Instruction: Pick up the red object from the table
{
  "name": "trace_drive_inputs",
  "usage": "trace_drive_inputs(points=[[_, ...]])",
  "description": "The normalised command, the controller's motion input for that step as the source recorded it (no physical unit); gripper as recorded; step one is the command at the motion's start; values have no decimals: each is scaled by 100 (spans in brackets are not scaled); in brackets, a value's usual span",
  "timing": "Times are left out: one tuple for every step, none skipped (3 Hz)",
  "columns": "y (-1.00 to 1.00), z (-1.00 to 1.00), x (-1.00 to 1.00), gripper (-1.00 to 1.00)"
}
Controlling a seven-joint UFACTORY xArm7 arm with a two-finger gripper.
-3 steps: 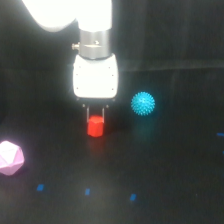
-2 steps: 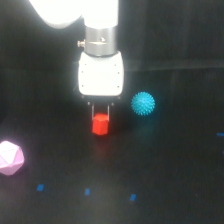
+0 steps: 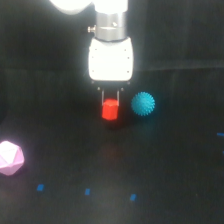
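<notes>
— What does the table (image 3: pixel 60 145) look like?
— Black and slightly glossy, with small blue marks (image 3: pixel 87 191) low in the frame.
— And the red object (image 3: pixel 110 110)?
— Smooth, plastic-looking, flat facets.
— The rest?
— Spiky blue ball (image 3: pixel 143 104), rough and rubbery. Pale pink polyhedron (image 3: pixel 10 158), smooth. Gripper (image 3: pixel 110 101) housing glossy white, with a metallic collar above.

Red object (image 3: pixel 110 110) between the pincer (image 3: pixel 110 97) fingers, above the black table (image 3: pixel 165 165), beside blue ball (image 3: pixel 143 104).
</notes>
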Motion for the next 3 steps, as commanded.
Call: trace_drive_inputs(points=[[87, 100, 18, -85], [33, 96, 33, -100], [-23, 100, 9, -100]])
